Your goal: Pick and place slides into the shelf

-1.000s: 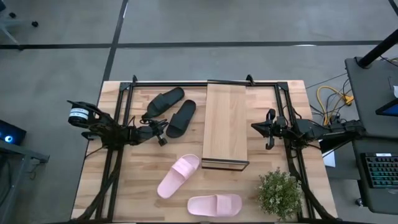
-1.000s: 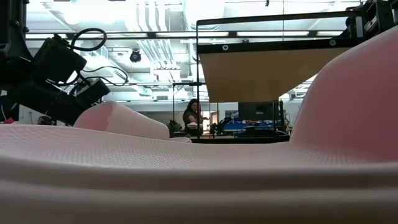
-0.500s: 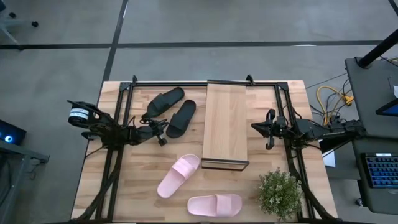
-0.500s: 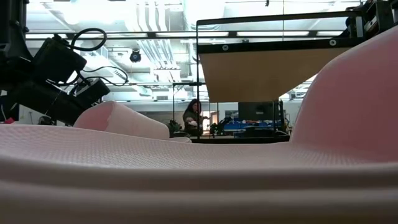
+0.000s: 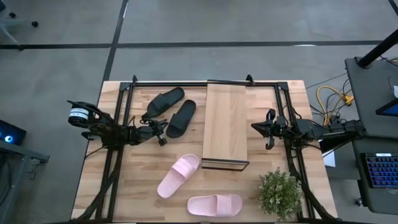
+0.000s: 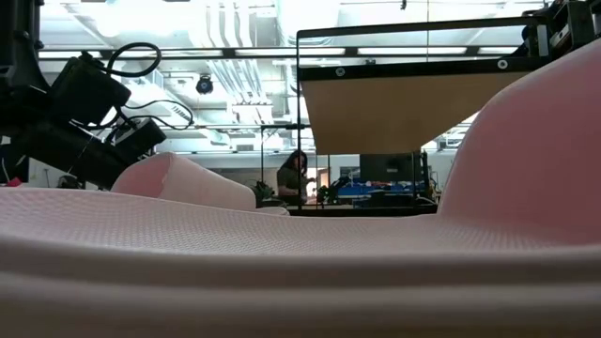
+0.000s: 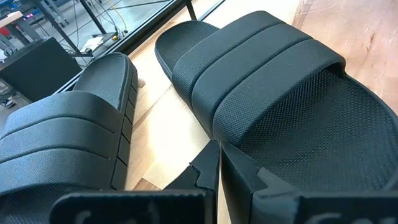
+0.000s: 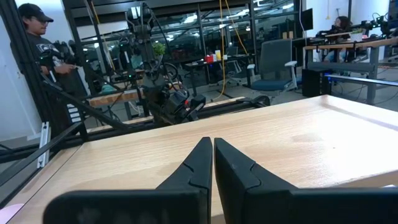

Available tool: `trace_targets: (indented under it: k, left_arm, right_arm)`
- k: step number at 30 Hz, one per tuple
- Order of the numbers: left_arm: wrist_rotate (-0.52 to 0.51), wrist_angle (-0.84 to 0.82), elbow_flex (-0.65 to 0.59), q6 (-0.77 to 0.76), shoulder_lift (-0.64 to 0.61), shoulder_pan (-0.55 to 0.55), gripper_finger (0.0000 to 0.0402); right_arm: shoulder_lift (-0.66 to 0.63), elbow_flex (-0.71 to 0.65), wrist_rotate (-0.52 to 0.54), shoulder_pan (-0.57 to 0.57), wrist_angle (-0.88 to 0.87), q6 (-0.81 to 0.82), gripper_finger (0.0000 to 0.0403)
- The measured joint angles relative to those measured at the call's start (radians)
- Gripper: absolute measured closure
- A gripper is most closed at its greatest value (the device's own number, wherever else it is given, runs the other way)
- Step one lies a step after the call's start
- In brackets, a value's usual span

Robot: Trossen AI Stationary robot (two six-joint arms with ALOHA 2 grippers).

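Note:
Two black slides lie sole-down at the table's far left, one (image 5: 163,101) beyond the other (image 5: 181,118); both also fill the left wrist view (image 7: 68,130) (image 7: 273,93). Two pale pink slides (image 5: 178,175) (image 5: 214,205) lie near the front edge, and the nearer one (image 6: 300,263) fills the low view. The shelf (image 5: 225,124) stands mid-table on its black frame. My left gripper (image 5: 163,139) is shut, just short of the nearer black slide's end. My right gripper (image 5: 268,132) is shut and level, right of the shelf, facing its plank top (image 8: 280,143).
A small potted plant (image 5: 280,193) stands at the front right corner. Black frame rails (image 5: 118,124) (image 5: 289,118) run along both sides of the table. Bare wood lies between the black and the pink slides. People show in the room behind (image 8: 37,43) (image 6: 293,174).

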Motion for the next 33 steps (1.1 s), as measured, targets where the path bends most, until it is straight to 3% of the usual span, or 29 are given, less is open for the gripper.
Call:
trace_targets:
  k: [17,21,29,33]
  left_arm:
    - [0.000,0.000,0.000,0.000,0.000,0.000,0.0402]
    - [0.000,0.000,0.000,0.000,0.000,0.000,0.0402]
    - [0.002,-0.001,0.004,0.000,0.000,0.004,0.0402]
    - [0.003,0.000,0.009,0.000,0.000,0.004,0.0402]
  right_arm:
    - [0.000,0.000,0.000,0.000,0.003,0.020,0.0394]
    - [0.000,0.000,0.000,0.000,0.011,0.188,0.0394]
    - [0.000,0.000,0.000,0.000,0.011,0.723,0.0394]
    - [0.000,0.000,0.044,0.000,0.011,0.839,0.0394]
